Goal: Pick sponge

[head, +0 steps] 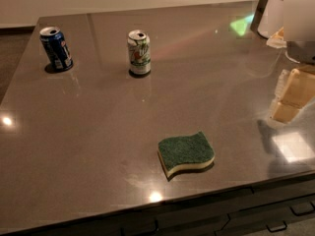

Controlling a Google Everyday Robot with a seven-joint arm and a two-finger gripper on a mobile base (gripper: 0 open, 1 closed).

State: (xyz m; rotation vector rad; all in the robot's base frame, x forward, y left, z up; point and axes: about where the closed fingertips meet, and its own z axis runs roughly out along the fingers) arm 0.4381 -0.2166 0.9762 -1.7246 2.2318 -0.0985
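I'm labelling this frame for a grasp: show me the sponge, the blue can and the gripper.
sponge (186, 151): camera view, middle of its green top.
blue can (56, 49): camera view, its side wall.
gripper (286, 101): camera view, at the right edge, on its cream front end.

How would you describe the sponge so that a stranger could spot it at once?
Start at the grey counter. Near its front edge, away from the gripper at the picture's right edge, lies the sponge. Unlike the blue can and the white can standing farther back, it is flat and wavy-edged, dark green on pale yellow.
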